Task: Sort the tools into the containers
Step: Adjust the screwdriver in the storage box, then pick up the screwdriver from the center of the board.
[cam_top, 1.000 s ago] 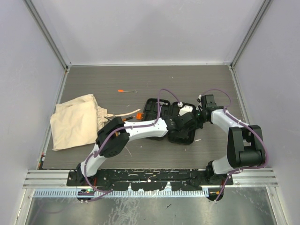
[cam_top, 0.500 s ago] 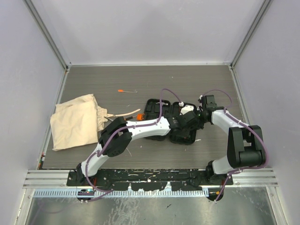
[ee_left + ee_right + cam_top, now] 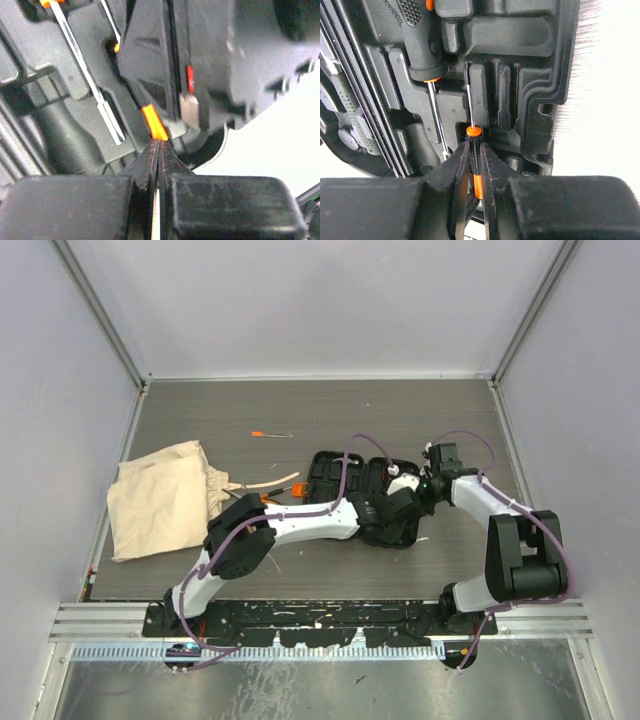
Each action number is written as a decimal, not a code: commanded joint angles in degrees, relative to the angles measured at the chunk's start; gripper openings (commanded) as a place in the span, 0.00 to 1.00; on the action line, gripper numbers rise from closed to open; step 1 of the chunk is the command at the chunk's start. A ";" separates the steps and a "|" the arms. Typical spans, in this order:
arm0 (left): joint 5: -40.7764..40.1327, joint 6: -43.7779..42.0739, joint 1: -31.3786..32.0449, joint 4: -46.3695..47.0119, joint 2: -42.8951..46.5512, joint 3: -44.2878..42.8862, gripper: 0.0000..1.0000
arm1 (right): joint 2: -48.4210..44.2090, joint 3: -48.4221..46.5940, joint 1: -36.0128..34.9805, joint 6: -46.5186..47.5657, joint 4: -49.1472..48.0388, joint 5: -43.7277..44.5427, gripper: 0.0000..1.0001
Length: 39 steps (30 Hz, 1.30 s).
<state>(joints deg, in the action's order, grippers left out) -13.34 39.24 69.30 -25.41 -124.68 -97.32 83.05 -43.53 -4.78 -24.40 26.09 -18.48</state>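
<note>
Tool case (image 3: 327, 469) at tabletop (image 3: 440, 410) middle, slightly right of centre. Cloth bag (image 3: 160, 498) by left edge, well apart from case. Pale stick (image 3: 270, 483) between bag and case, one end at bag. Loose thin driver (image 3: 272, 434) behind both, toward far edge. In case: screwdriver (image 3: 420, 45) in moulded slot; slim driver (image 3: 474, 132) just beside it, shaft in neighbouring slot, handle between right pincer (image 3: 475, 155) jaws.

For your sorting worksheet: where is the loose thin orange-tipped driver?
Top view: the driver lies left of centre, beyond the beige bag and the black tool case, touching neither.
</note>
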 commanded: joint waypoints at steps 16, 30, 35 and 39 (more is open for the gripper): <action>-10.91 -11.31 -1.70 -10.11 22.86 4.82 0.20 | -6.79 -6.09 -0.32 -1.44 0.41 1.56 0.27; 9.65 -28.07 -23.39 -10.51 39.09 20.57 0.32 | -17.04 -4.65 -0.32 -0.42 0.54 3.12 0.39; 10.19 -35.49 -27.65 -12.06 37.98 20.84 0.34 | -19.41 -2.38 -0.27 -0.73 0.45 3.80 0.39; 15.18 -37.91 -31.91 -12.82 35.24 21.34 0.36 | -20.34 -1.12 -0.32 -0.57 0.66 3.29 0.39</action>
<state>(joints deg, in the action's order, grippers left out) -3.66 7.05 41.19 -37.63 -88.27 -75.20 64.51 -45.65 -4.78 -25.39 27.49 -15.66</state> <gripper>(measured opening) 0.353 0.389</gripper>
